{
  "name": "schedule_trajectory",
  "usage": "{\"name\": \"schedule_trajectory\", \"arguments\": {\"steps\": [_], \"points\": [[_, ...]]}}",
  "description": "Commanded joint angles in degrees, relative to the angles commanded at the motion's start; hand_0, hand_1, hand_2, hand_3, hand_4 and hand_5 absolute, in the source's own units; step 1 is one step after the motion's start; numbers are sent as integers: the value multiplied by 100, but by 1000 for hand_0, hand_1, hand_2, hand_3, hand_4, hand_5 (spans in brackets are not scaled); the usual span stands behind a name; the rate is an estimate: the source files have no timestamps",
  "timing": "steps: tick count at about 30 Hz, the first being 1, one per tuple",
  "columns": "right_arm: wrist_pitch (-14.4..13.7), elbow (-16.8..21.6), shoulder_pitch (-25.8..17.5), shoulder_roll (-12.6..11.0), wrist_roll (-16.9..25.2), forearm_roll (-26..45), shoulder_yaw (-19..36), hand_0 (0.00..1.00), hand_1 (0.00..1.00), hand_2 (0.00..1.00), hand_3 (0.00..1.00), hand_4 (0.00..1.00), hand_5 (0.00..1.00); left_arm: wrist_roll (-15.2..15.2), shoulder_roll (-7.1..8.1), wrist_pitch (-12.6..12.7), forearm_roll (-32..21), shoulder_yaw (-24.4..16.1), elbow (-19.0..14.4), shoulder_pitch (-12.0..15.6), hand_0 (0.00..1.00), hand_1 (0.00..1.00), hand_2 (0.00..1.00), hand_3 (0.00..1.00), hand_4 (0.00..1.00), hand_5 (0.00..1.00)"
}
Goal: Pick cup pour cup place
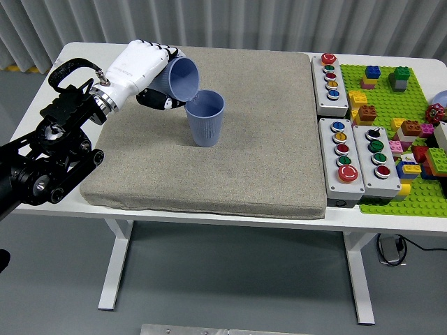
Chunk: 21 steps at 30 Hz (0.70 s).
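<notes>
A blue ribbed cup point(206, 120) stands upright on the grey mat point(265, 153), left of its middle. My left hand point(150, 77) is white and is shut on a second blue cup point(181, 78). That cup is tipped on its side, mouth facing right and down, its lip just above the left rim of the standing cup. The held cup looks empty; what is inside the standing cup cannot be seen. My right arm is out of view.
Three grey button boxes point(330, 77) point(342, 155) point(378, 158) stand right of the mat. A green baseplate point(391, 105) with several toy bricks lies at the far right. The white table point(70, 77) shows around the mat.
</notes>
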Motion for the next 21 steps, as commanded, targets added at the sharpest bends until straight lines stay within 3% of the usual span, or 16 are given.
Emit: {"name": "schedule_trajectory", "arguments": {"steps": [21], "points": [[2, -1, -23, -2, 8, -5, 4, 695, 675, 609, 611, 2, 322, 129, 73, 83, 165, 161, -53, -111, 446, 485, 574, 532, 820, 262]]}}
